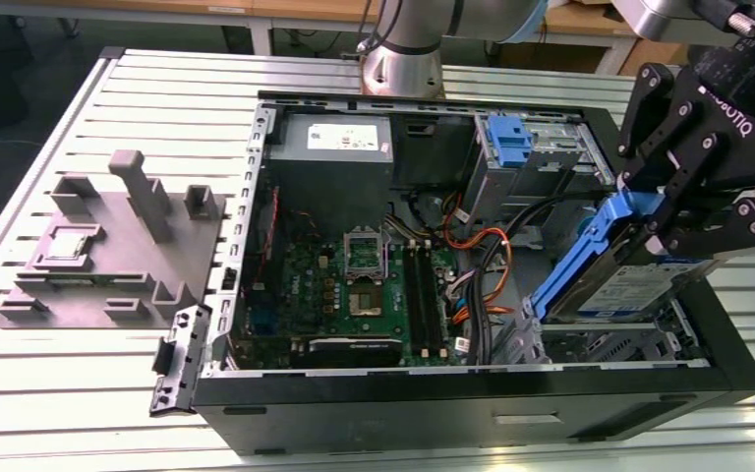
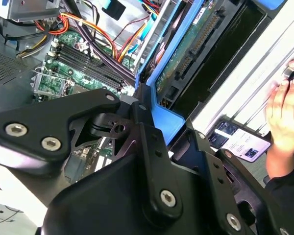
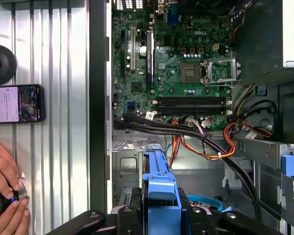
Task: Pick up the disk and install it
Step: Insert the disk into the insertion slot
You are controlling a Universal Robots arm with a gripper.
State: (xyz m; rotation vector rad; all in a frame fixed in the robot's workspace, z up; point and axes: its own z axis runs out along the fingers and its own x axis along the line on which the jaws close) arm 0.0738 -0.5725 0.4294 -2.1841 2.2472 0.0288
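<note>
One thing is in the grip: the disk [image 1: 629, 287], steeply tilted inside its blue frame [image 1: 572, 264], hangs over the drive cage [image 1: 613, 341] at the exterior view's right end of the open computer case [image 1: 483, 398], close to its near wall. The gripper [image 1: 672, 218] has its jaws closed onto the upper end of that frame (in the second wrist view the blue plastic sits pinched between them), so the hold is on plastic rather than on the metal body. I judge that to be the main weakness: if the lower edge catches the cage's sheet-metal lip at this slant, the frame could flex or twist in the grip and the disk could jam crooked or slip free. Whether the lower edge already touches the cage I cannot tell. The orange and black cables [image 1: 490, 264] run just beside the cage, between it and the motherboard [image 1: 351, 280], and a loop could get trapped under the disk. A person's hand [image 3: 5, 196] lies on the tabletop [image 3: 54, 147] near a phone [image 3: 15, 104], outside the case and well apart from the disk.
</note>
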